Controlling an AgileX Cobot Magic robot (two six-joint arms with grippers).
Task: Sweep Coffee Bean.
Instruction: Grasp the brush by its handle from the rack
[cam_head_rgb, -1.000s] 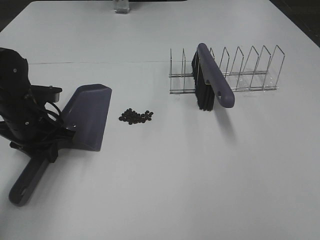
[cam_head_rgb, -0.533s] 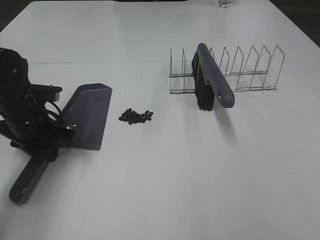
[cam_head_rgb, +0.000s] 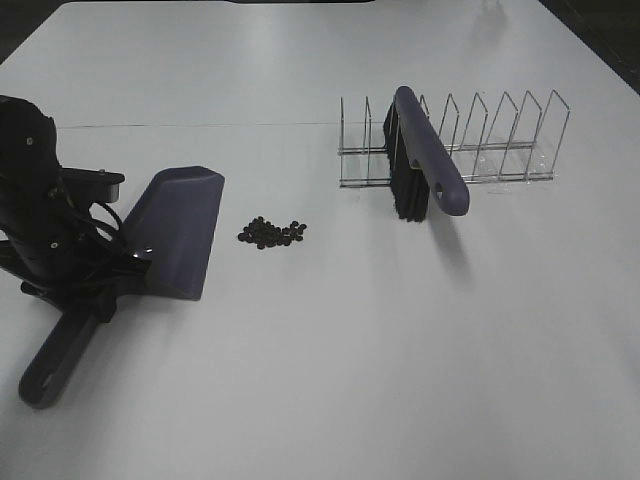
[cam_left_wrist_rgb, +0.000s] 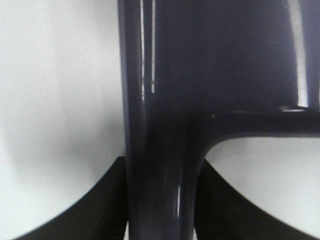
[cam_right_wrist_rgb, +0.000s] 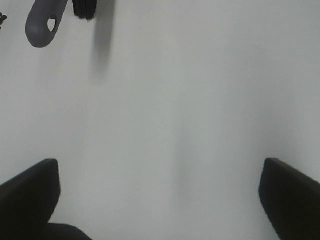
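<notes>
The coffee beans (cam_head_rgb: 272, 233) lie in a small dark pile on the white table, just right of the purple dustpan (cam_head_rgb: 176, 232). My left gripper (cam_head_rgb: 100, 290) is shut on the dustpan's handle (cam_left_wrist_rgb: 160, 125), and the pan rests on the table with its mouth toward the beans. A purple-handled brush (cam_head_rgb: 428, 158) with black bristles stands in a wire rack (cam_head_rgb: 500, 145) at the back right. My right gripper (cam_right_wrist_rgb: 160, 200) is open and empty over bare table. It is out of the exterior view. The brush's handle end (cam_right_wrist_rgb: 42, 22) shows in the right wrist view.
The white table (cam_head_rgb: 400, 350) fills the view. The wire rack has several slots, and the brush leans out of it toward the front.
A small clear object at the table's far edge moved right and left the view. The dustpan and my left gripper have barely shifted.
</notes>
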